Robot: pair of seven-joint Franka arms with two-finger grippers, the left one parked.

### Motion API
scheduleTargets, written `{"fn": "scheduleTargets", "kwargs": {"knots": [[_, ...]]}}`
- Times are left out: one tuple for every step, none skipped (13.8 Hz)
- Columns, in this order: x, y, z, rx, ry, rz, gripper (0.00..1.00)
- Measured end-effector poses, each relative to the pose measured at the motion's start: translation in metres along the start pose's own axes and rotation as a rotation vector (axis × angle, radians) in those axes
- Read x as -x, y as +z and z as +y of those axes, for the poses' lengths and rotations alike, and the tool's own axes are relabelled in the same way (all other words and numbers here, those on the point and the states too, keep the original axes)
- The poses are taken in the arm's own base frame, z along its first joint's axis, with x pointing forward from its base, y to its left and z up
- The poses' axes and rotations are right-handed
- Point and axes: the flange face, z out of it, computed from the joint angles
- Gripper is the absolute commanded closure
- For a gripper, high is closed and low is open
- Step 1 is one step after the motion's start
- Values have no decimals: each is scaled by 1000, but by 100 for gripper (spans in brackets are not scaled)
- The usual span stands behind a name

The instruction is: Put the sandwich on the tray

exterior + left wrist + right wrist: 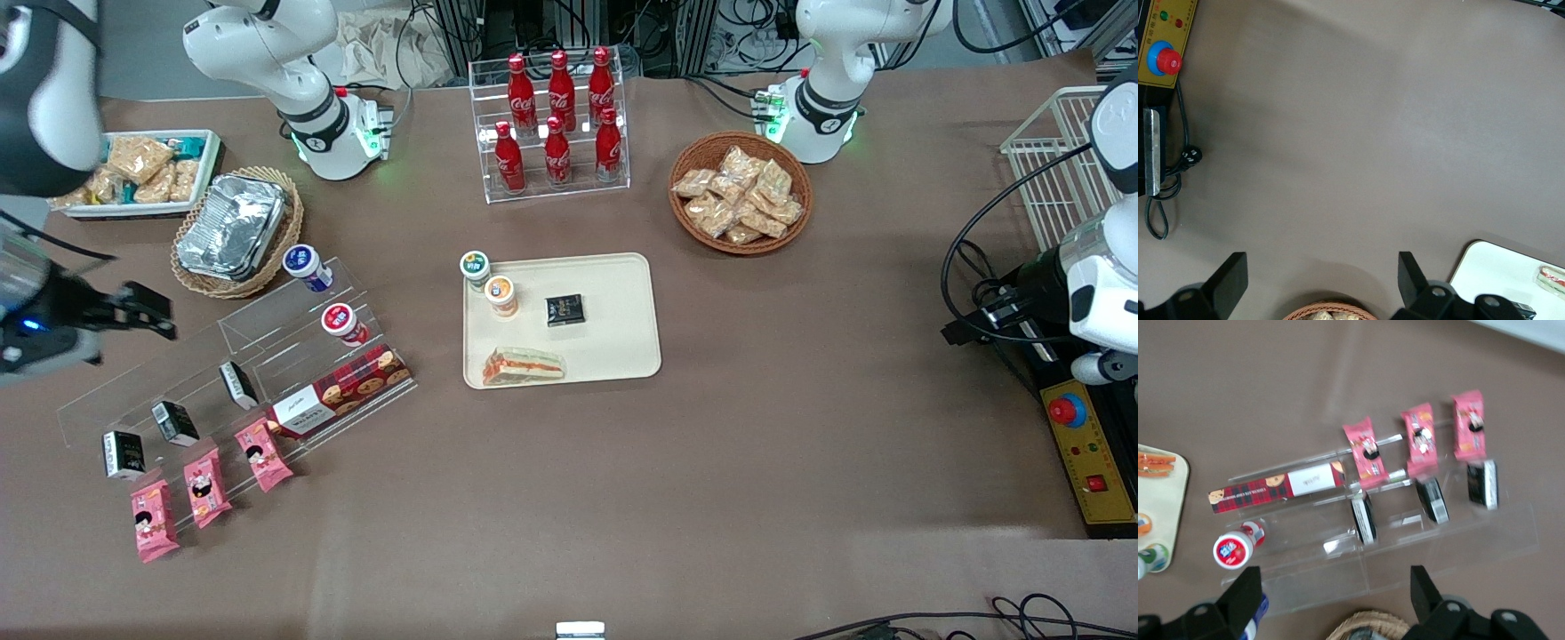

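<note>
A: Sandwich (524,365)?
B: Flat on the tray (613,356), in the corner nearest the front camera, toward the working arm's end. Wrapped, orange and green filling showing.

A: Anything else on that tray?
B: Two small cups (488,283), one green-lidded right at the rim, one orange-lidded just beside it, both upright. A small black box (564,309) sits near the middle, apart from the sandwich.

A: Gripper?
B: Right gripper (1331,590) is up above the clear acrylic rack (267,356), well away from the tray. Fingers spread wide, nothing between them. Released.

A: What's on the rack?
B: A red cookie box (340,391) lying along one step, two white yogurt cups (324,293) on the steps above it, three little black boxes (176,422) in a row, and three pink snack packets (204,484) along the edge nearest the front camera.

A: Other containers?
B: A wicker basket (267,267) holding a crumpled foil container (231,224), beside the rack. A small white tray (209,164) of snack bags farther from the camera than that. Clear bottle stand (613,182) with six red cola bottles (558,116), upright, two rows. Round wicker basket (689,169) full of wrapped snacks, toward the parked arm's end. White wire basket (1045,133) at the table's edge at that end, contents can't tell.
</note>
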Motion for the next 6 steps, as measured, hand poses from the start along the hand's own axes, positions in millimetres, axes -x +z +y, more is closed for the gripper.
{"fn": "scheduleTargets", "kwargs": {"knots": [[13,-10,11,-13,44,-3,1],[24,-19,21,-24,77,-2,1],[34,-26,30,-30,100,1,1],[41,-30,38,-32,119,4,1],[45,-32,46,-31,137,7,1],[48,-31,54,-30,156,6,1]]}}
